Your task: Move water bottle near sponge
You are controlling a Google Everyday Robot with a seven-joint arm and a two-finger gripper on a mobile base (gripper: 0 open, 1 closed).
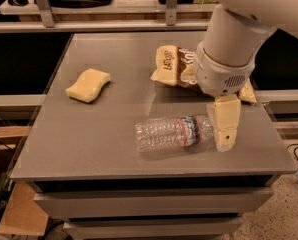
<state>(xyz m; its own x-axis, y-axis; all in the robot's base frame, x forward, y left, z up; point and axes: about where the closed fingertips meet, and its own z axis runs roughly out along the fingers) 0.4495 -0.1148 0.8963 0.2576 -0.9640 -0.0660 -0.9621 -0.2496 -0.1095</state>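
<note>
Gripper (224,140) at water bottle (169,133) neck end — sponge (88,85) well apart.

Bottle (171,134): clear, ribbed plastic; label band in red and blue.
Sponge (88,85): pale yellow, plain.
Bag (170,67): brown centre, cream edges, pale lettering.
Table (104,129): grey top, lighter grey drawer fronts.
Arm (229,49): white housing.
Gripper (224,139): cream, plain; sits at the bottle's right end, below the white housing.
</note>
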